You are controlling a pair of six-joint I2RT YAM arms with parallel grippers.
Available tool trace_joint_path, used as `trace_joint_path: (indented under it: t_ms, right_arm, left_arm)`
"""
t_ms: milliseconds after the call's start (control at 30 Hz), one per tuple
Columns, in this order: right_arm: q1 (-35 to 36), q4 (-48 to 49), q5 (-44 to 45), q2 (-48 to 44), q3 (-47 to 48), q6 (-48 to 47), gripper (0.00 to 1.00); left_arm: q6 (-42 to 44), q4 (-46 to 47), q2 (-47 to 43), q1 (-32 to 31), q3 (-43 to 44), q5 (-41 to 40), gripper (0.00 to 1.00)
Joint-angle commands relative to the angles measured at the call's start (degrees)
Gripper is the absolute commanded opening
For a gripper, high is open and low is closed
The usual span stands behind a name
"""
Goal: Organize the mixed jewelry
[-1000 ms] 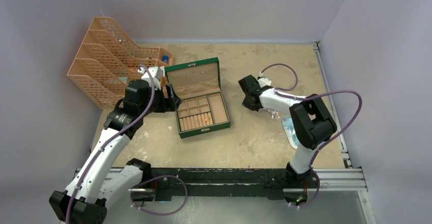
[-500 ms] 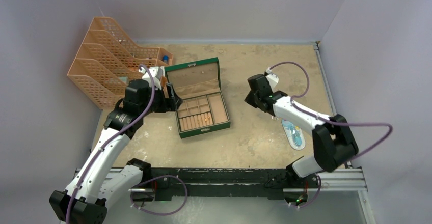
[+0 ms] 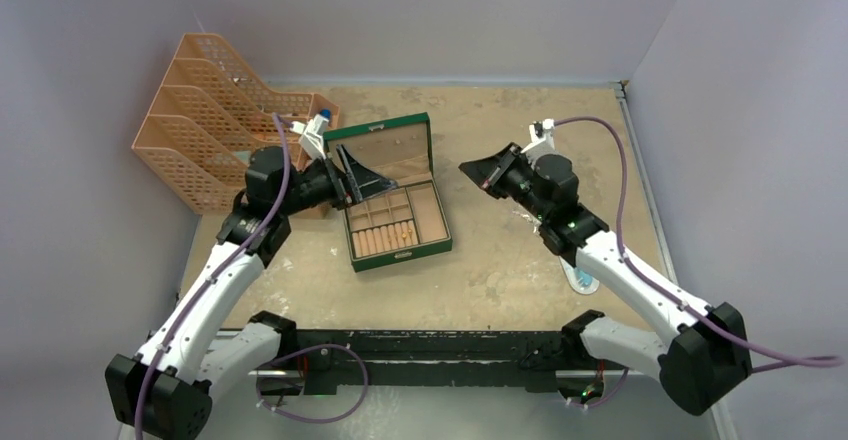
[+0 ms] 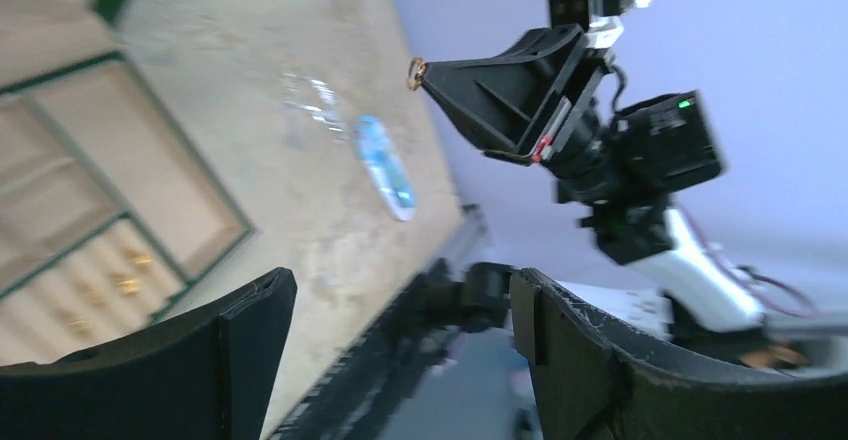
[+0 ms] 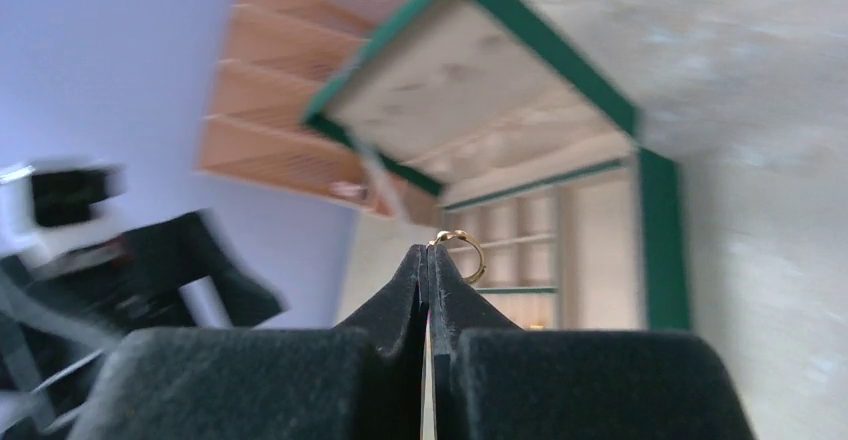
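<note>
tan table (image 3: 500, 272) | right pincer (image 5: 429, 258) clamped on gold ring (image 5: 462, 254), near green box (image 3: 402, 256) | left pincer (image 4: 400, 282) spread wide

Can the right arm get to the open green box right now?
Probably yes: right gripper, shut on a gold ring, faces the green box with nothing between them; left gripper is on its other side.

Checked all three views: no legible text, label, brand, number or sign found. Small pale spot on front wall of green box (image 3: 400, 256): too small to make out. Markings on light-blue packet (image 4: 386, 166) lying on the table: blurred, not readable.
</note>
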Motion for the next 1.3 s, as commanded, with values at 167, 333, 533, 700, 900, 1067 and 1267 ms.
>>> trace_joint_path:
  t_ms: [167,333,533,700,900,1067,1267]
  right_arm:
    - [3.1,37.79,-16.59,-4.29,-9.75,14.92,0.0]
    - [7.71,44.41,-16.55,-1.9,-10.4,16.91,0.0]
    - [11.96,49.4,-16.25,2.23,-9.89,18.24,0.0]
    - [13.38,50.42,-16.29,4.42,-8.5,18.13,0.0]
    - [14.46,51.36,-16.46,6.03,-7.19,18.19,0.0]
    - [14.96,51.16,-16.33,6.42,-6.55,18.11,0.0]
    - [15.26,51.63,-16.86,7.13,-6.5,18.4,0.0]
  left_arm:
    - [-34.73,40.34,8.02,-0.32,-6.75,15.87,0.82]
    - [-44.43,52.1,12.27,-1.24,-10.35,18.05,0.82]
    - [-51.44,61.74,13.81,-2.08,-13.34,18.39,0.79]
    - [-57.5,67.87,14.25,-2.09,-14.65,18.67,0.76]
    - [-63.93,75.76,15.91,-2.09,-16.03,20.5,0.73]
    - [-64.78,75.28,14.9,-2.09,-17.36,20.46,0.73]
    - [-66.06,76.73,15.1,-2.09,-17.45,20.3,0.72]
